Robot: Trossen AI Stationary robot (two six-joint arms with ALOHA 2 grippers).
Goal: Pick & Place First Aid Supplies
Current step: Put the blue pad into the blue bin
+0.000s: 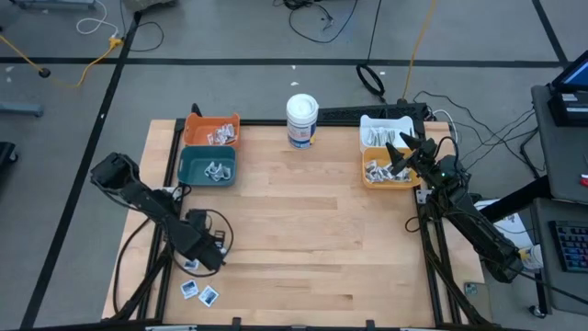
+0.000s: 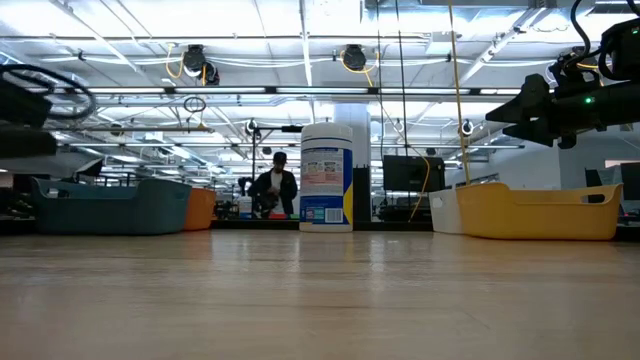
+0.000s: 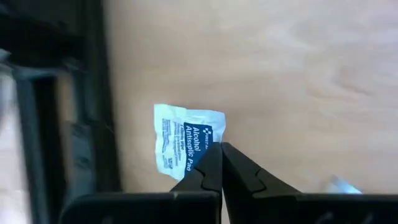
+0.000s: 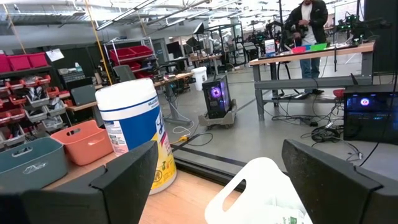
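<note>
Left claw [image 3: 221,148]: its two dark fingers are seen pressed together on the edge of an alcohol wipe packet [image 3: 186,140], a small white-and-blue sachet lying flat on the wooden table [image 1: 303,221] near the left front corner, at about eight o'clock from the table's middle. Whether the packet is truly pinched or only touched cannot be told. For the lift to go well, the sachet should be raised straight up and slowly, so that a thin edge grip is not lost, then carried towards the teal bin [image 1: 208,166] at about twelve o'clock from the claw. The packet is nearly square, with no clear long axis to be made out. Two more packets [image 1: 199,292] lie just beside it towards six o'clock. The right claw [image 1: 402,156] is held wide above the yellow bin [image 1: 390,175], empty.
</note>
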